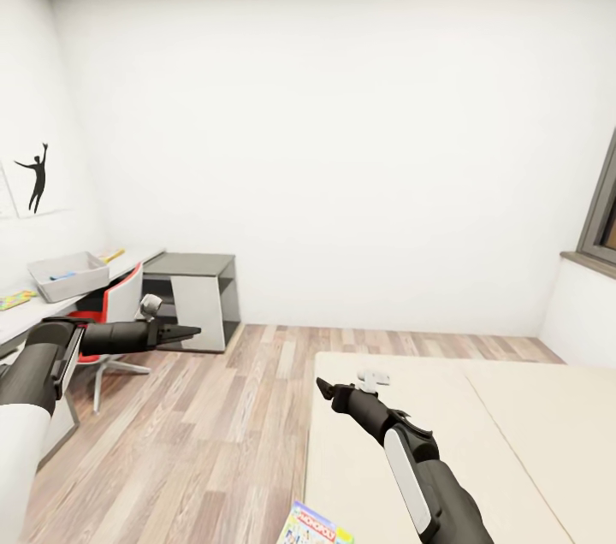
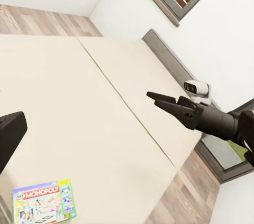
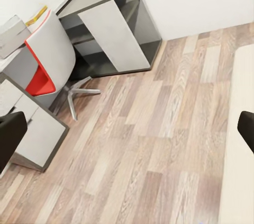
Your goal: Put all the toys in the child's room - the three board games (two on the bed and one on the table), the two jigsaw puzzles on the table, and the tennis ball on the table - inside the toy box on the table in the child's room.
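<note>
A colourful Monopoly board game [image 1: 315, 527] [image 2: 45, 203] lies flat on the beige bed [image 1: 513, 441] [image 2: 79, 102] near its floor-side edge. My right gripper [image 1: 323, 388] [image 2: 156, 99] hovers open and empty over the bed, farther along than the game. My left gripper [image 1: 190, 330] hangs open and empty above the floor beside the table [image 1: 30, 315]. The grey toy box [image 1: 68, 277] [image 3: 9, 34] stands on the table, a flat yellow item [image 1: 111, 255] behind it and a flat colourful one [image 1: 17, 298] in front. The tennis ball and jigsaw puzzles are hidden.
A red and white swivel chair [image 1: 113, 304] [image 3: 47, 57] stands at the table. The dark grey side unit [image 1: 201, 287] [image 3: 106, 20] sits against the far wall. Wood-plank floor [image 1: 214, 424] runs between table and bed. A grey-framed window [image 1: 603, 219] is at right.
</note>
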Tool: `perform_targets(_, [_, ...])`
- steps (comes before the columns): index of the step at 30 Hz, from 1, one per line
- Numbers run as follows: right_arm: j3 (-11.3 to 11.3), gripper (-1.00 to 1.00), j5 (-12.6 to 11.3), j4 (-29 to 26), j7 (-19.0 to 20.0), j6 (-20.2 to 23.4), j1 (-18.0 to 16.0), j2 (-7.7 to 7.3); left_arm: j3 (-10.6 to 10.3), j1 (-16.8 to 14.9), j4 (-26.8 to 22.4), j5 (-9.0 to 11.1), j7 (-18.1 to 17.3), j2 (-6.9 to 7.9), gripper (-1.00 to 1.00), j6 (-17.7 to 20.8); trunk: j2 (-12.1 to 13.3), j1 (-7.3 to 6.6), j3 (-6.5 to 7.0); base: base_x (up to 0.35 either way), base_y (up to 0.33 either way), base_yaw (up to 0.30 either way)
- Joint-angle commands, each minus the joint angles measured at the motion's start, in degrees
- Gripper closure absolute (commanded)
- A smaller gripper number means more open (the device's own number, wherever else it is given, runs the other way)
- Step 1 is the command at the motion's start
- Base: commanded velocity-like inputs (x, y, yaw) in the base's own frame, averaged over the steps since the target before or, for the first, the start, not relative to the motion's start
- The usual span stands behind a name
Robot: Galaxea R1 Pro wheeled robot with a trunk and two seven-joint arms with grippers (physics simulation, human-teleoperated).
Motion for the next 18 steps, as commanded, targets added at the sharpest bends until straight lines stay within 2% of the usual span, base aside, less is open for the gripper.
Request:
perform_targets(1, [-0.1,-1.0,-0.3,-0.1,0.1,0.3,0.0,0.02,0.1,0.0,0.0,-0.6,-0.5,-0.03,-1.0,0.6,0.0,0.03,0.06,0.0,0.0,0.068])
perform_targets(15, [-0.1,-1.0,-0.5,-0.8,0.2,1.5,0.0,0.02,0.1,0.0,0.0,-0.6,-0.5,-0.03,-1.0,0.6,0.0,0.03,1.15,0.0,0.0,0.068])
perform_targets(18, [-0.7,-1.0,-0.5,-0.9,-0.4,5.2,-1.0,0.03,0.1,-0.1,0.0,-0.6,-0.5,-0.03,-1.0,0.6,0.0,0.03,1.26,0.0,0.0,0.035])
